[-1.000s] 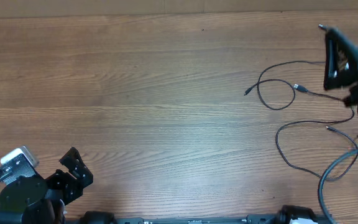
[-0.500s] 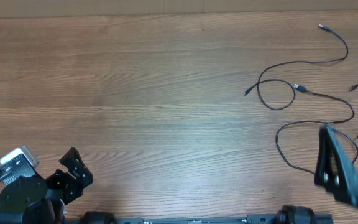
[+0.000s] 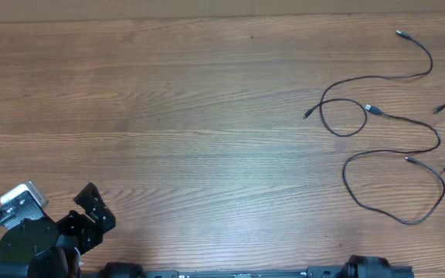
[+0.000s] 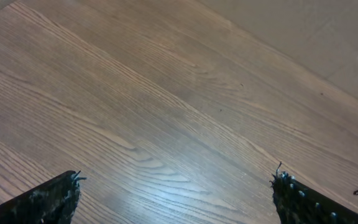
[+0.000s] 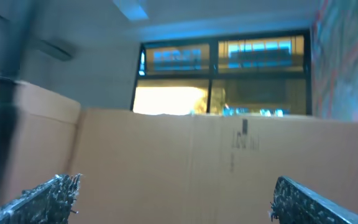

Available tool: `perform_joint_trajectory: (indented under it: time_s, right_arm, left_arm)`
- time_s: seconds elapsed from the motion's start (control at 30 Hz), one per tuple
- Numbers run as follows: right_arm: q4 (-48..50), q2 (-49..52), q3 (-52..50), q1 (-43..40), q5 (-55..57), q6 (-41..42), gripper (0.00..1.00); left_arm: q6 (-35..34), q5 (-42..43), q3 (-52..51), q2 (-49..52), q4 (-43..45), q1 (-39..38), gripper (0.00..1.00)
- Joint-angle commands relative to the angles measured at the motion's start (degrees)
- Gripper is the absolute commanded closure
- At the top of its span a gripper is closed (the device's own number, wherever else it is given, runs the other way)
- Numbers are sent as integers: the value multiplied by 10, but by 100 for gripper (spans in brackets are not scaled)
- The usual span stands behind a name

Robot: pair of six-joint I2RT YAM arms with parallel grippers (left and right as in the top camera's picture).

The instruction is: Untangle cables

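Overhead: the cables (image 3: pixel 371 109) lie on the wooden surface (image 3: pixel 207 116) by its right edge, spread from the far right corner down toward the near edge. They are loose, but one cord curls into a small loop and others cross or run on past the right edge, so the job looks unfinished. The left end effector (image 3: pixel 93 207) sits at the near left corner, well apart from them (parked, by the look of it, to leave the work to the other arm). The right end effector does not show in this view.

Left wrist: its fingertips (image 4: pixel 61 196) stand wide apart at the bottom corners, with only bare wood between them. It holds nothing.

Right wrist: the right end effector (image 5: pixel 173 186) is also spread wide and empty. Its camera looks at a cardboard wall (image 5: pixel 197 155) and lit windows (image 5: pixel 222 59), not at the surface, so it is probably raised and turned away from the cords. The blur suggests that arm is moving.
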Motion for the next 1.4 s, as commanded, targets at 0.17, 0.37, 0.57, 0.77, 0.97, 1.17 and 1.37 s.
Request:
perform_joint_trajectory:
  time_s: [0.17,0.37,0.57,0.77,0.97,1.17,1.37]
  right_arm:
    - [-25,-57,21,36,33,-4,0]
    - [-32,-57,56,54,32,-4,0]
    - [62,-57,47,61,32,-4,0]
    - [203,-57,-37,61,33,-4,0]
    - [243,-57,-162,60,32,-4,0]
    - [329,-57,-288,60,8,0,0]
    - [323,-57,-321,61,2,0,0]
  left_arm:
    - [9,-10,3,-2,2,-1,0]
    - [9,-10,3,-2,2,-1,0]
    - [9,-10,3,-2,2,-1,1]
    - [9,-10,3,-2,2,-1,1]
    - [9,-10,3,-2,2,-1,0]
    - [9,-10,3,-2,2,-1,0]
    - [9,-10,3,-2,2,-1,0]
